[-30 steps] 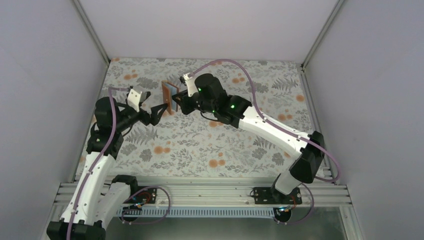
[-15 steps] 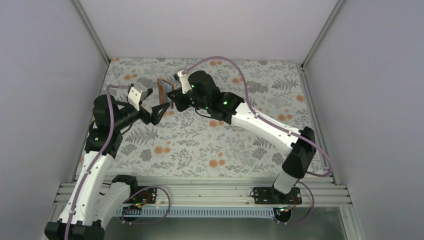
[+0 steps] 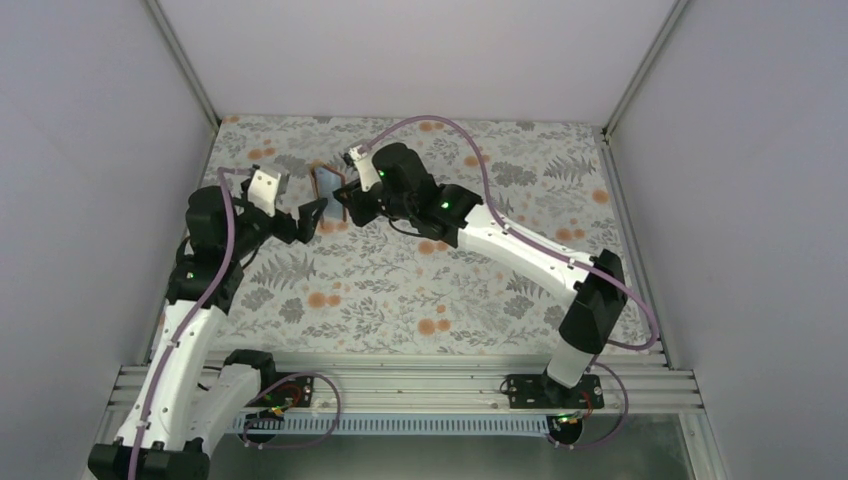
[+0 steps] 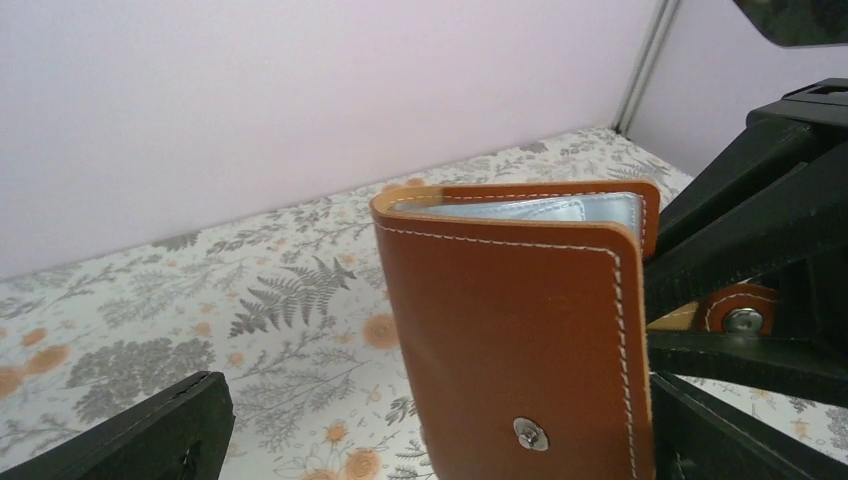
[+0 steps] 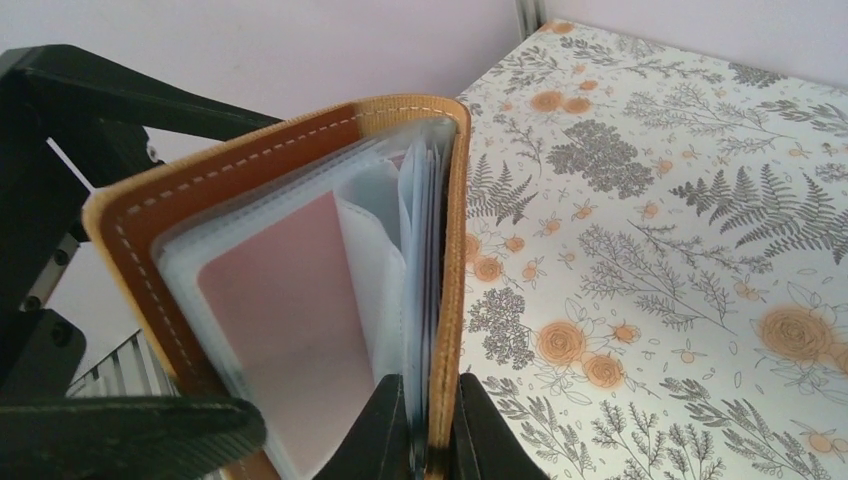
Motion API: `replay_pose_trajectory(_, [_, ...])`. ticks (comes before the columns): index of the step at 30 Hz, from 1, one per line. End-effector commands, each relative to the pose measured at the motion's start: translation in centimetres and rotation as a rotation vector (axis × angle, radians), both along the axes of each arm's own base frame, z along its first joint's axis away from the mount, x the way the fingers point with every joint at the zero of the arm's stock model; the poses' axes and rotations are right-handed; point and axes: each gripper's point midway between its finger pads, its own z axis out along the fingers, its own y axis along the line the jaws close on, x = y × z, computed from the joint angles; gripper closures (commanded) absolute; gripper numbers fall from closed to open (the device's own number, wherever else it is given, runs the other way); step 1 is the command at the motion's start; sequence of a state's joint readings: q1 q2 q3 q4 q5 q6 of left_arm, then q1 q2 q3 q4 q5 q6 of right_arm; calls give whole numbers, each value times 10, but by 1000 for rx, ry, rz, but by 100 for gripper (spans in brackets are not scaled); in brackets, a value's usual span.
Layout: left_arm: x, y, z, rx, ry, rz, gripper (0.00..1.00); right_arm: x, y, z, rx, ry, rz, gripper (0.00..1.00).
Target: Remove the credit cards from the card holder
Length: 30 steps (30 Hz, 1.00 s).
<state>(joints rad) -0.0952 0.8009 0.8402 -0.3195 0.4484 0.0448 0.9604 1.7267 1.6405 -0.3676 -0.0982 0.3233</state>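
Card holder [image 4: 510, 330] hangs upright, part open, above the floral table [image 3: 420, 290], far-left area; left gripper [image 3: 312, 212] sits on its left w/ fingers spread wide either side of the snap cover, not gripping. Red card [image 5: 285, 330] shows in the front clear sleeve, pale card not visible. Right gripper [image 5: 428, 440] is pinched on the side edge of the other cover plus some sleeves, so imo: hold that pinch firm, close L fingers on the free cover to spread it, then go for the card.
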Motion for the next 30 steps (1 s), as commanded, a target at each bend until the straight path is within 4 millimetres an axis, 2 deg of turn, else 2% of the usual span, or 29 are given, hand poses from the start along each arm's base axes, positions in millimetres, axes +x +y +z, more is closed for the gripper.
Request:
replay_pose_trajectory(1, [-8, 12, 11, 36, -13, 49, 0, -20, -12, 44, 85, -71, 96, 96])
replay_pose_trajectory(5, [-15, 5, 17, -18, -2, 8, 0, -30, -27, 48, 112, -74, 163, 96])
replay_pose_trajectory(9, [-18, -1, 16, -49, 3, -34, 5, -38, -44, 54, 144, -79, 231, 96])
replay_pose_trajectory(13, [-26, -13, 18, -63, -6, -120, 6, -52, -51, 65, 166, -109, 328, 96])
replay_pose_trajectory(17, [-41, -25, 33, -72, -39, -229, 6, -53, -59, 67, 154, -124, 356, 96])
replay_pose_trajectory(22, [-72, -43, 43, -70, -64, -413, 8, -48, -70, 59, 151, -108, 379, 96])
replay_pose_trajectory(27, [-90, -52, 57, -95, -83, -512, 18, -44, -75, 56, 141, -105, 382, 96])
replay_pose_trajectory(30, [-86, -48, 59, -76, -99, -478, 27, -46, -78, 60, 149, -107, 389, 96])
